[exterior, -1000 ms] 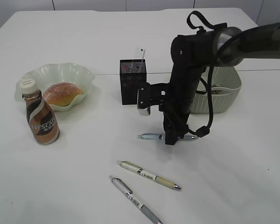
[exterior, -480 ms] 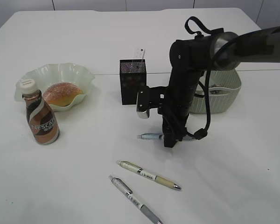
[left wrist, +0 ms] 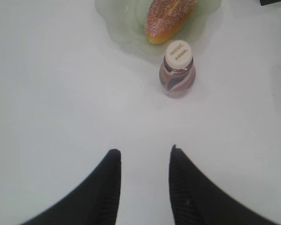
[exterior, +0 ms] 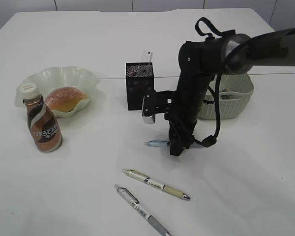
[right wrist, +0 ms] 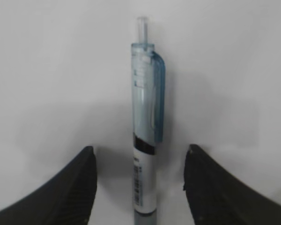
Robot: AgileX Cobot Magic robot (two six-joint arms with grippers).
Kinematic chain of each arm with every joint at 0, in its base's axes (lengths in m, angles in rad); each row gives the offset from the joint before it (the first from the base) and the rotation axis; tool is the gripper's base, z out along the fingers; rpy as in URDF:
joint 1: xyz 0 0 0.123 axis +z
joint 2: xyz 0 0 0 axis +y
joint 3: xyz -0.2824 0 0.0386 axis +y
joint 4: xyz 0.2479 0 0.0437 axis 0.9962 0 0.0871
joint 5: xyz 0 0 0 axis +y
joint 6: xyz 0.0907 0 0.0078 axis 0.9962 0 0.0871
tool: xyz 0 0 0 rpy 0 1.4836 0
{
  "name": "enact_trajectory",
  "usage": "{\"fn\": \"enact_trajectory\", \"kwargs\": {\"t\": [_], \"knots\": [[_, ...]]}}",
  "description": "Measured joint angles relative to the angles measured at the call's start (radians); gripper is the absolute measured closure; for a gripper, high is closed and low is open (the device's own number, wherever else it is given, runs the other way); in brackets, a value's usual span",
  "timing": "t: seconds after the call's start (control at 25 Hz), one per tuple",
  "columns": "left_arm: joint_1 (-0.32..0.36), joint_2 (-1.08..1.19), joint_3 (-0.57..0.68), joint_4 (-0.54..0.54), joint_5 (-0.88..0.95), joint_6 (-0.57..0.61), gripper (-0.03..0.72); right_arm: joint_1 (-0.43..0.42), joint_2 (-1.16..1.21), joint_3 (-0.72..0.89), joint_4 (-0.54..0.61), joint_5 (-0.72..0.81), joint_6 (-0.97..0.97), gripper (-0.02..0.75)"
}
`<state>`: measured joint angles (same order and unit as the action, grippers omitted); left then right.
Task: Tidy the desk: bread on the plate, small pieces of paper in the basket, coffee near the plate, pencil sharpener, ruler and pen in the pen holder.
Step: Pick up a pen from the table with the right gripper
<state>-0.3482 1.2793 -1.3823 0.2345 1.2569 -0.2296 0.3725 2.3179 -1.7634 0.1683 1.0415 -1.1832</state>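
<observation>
On the white desk (exterior: 88, 196) we found our right gripper (exterior: 176, 147) lowered over a blue-clipped pen (right wrist: 146, 136), its fingers (right wrist: 65, 187) spread apart on either side of the barrel without touching it. Seen from the wrist, that pen lay flat between the open jaws, its push-button end pointing away from us. Two more pens lay nearer the front edge: a cream one (exterior: 156, 184) and a grey one (exterior: 141, 210), close together and roughly parallel.

Our left gripper (left wrist: 143, 187) hovered above a bare stretch of desk with its fingers parted and nothing between them. Ahead of it stood the coffee bottle (left wrist: 177, 70), upright with its white cap on, just beside the wavy green plate (exterior: 64, 78). We saw the bread (exterior: 65, 98) resting on that plate.

Behind the right arm stood the black mesh pen holder (exterior: 139, 83), with a clear ruler (exterior: 147, 55) sticking up out of it. We could make out the basket (exterior: 233, 96) to its right, partly hidden by the arm.
</observation>
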Motion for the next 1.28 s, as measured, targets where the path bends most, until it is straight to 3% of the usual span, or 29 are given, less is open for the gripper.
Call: {"fn": "enact_trajectory", "kwargs": {"t": [0.56, 0.92, 1.04, 1.28], "knots": [[0.000, 0.000, 0.000, 0.000, 0.000, 0.000, 0.444, 0.000, 0.000, 0.000, 0.010, -0.002, 0.000, 0.314], [0.000, 0.000, 0.000, 0.000, 0.000, 0.000, 0.445, 0.000, 0.000, 0.000, 0.010, -0.003, 0.000, 0.629], [0.000, 0.000, 0.000, 0.000, 0.000, 0.000, 0.445, 0.000, 0.000, 0.000, 0.010, 0.013, 0.000, 0.670], [0.000, 0.000, 0.000, 0.000, 0.000, 0.000, 0.445, 0.000, 0.000, -0.002, 0.010, 0.057, 0.114, 0.677]]}}
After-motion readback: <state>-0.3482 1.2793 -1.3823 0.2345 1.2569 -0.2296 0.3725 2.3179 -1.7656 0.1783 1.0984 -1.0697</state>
